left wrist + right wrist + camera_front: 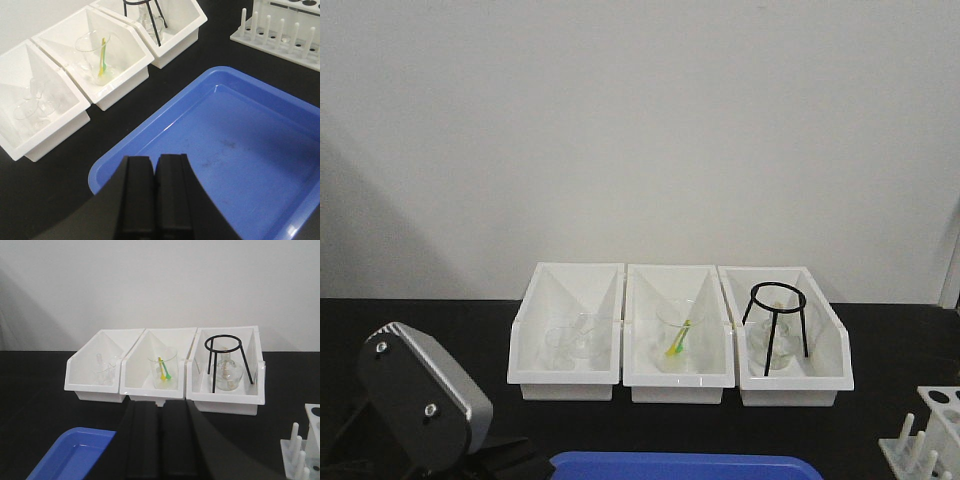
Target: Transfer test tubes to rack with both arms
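Test tubes not clearly showing anywhere; only indistinct clear glassware lying in the left bin [565, 340]. Likely light, slick and fragile, so gripping mid-body, gently. Rack [280, 30] standing at the tabletop's right, beyond the empty blue tray [240, 145]. Middle bin [678, 335] holding a beaker with yellow-green sticks; right bin [785, 345] holding a tripod and flask. Left jaws [155, 195] pressed together, empty; right jaws [159, 440] likewise closed, gripping nothing.

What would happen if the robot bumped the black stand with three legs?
The black wire stand looks thin and light, so it would probably slide or tip easily. It stands over a glass flask in the right bin, so tipping could knock the glass, which might break.
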Motion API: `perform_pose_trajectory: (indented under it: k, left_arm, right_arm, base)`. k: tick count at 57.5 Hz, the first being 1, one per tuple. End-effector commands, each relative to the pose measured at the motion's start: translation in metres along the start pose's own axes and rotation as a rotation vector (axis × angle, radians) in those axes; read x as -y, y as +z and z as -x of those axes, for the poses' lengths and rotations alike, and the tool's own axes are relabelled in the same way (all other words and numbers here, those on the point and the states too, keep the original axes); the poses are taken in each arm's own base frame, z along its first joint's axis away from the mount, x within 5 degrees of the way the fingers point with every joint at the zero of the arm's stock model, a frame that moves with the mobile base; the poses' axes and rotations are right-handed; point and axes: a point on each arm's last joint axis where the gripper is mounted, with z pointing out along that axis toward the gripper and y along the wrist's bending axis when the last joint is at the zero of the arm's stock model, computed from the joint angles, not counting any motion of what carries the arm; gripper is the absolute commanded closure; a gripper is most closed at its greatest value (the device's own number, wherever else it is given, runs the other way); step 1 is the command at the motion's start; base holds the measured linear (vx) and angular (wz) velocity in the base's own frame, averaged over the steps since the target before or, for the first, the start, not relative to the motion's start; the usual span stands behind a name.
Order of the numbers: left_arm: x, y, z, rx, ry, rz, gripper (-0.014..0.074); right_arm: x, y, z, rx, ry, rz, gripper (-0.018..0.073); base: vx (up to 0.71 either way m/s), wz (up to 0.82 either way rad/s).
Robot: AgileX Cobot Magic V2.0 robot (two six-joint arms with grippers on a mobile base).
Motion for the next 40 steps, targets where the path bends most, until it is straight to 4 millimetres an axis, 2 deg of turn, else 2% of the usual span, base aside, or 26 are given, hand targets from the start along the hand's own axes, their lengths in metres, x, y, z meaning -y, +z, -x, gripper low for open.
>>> perform_pose_trajectory:
  k: [1, 16, 25, 30, 40]
  left_arm:
    - [0.0, -0.009, 0.015, 0.099, -0.003, -0.026, 0.0617]
    - [0.0, -0.009, 0.015, 0.102, 0.004, -0.027, 0.0617]
    - [-0.005, -0.009, 0.014, 0.086, 0.147, -0.016, 0.0617]
    - [-0.023, -0.011, 0.013, 0.087, 0.125, 0.02, 0.0617]
    - [-0.066, -0.03, 0.006, 0.126, 0.035, 0.172, 0.0617]
  right_arm:
    - [-0.004, -0.001, 0.014, 0.081, -0.012, 0.035, 0.0566]
    - [-0.004, -0.001, 0.014, 0.081, -0.012, 0.035, 0.0566]
    - [-0.004, -0.001, 0.014, 0.081, -0.013, 0.034, 0.0566]
    - [-0.004, -0.001, 0.014, 0.081, -0.013, 0.034, 0.0566]
    - [-0.004, -0.001, 0.014, 0.081, -0.013, 0.034, 0.0566]
  base:
    - [0.0, 0.0]
    - [0.0, 0.0]
    - [0.0, 0.0]
    - [0.0, 0.0]
    - [0.0, 0.0]
